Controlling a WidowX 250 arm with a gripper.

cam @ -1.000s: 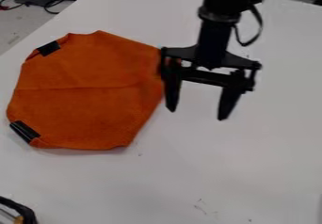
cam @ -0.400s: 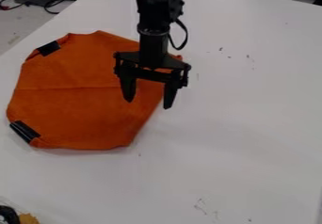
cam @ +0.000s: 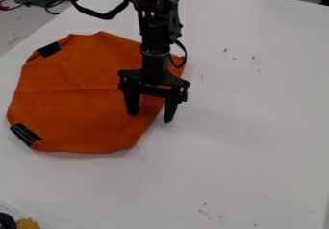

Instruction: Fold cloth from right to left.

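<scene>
- We saw the orange cloth (cam: 77,112) lying flat on the table (cam: 244,151), with most of its spread left of the gripper (cam: 151,118).
- The jaws stood open and pointed down at the cloth's right edge, one tip over the fabric, the other just outside it; we could not tell whether either touched.
- The cloth looked about as broad as it was long, with a faint crease (cam: 77,89) running across it from left to right.
- We judged that the fold was still to be made: the jaws needed to pinch that right edge and carry it left, and a shallow grip might slip off.
- The single arm (cam: 157,31) hung over the cloth's upper right part.
- Black strips marked the cloth's upper left (cam: 49,49) and lower left corners.
- Beyond the cloth's upper left, past the table, we saw floor (cam: 19,23) and dark cables (cam: 53,4); below its lower left lay a brownish thing (cam: 28,223).
</scene>
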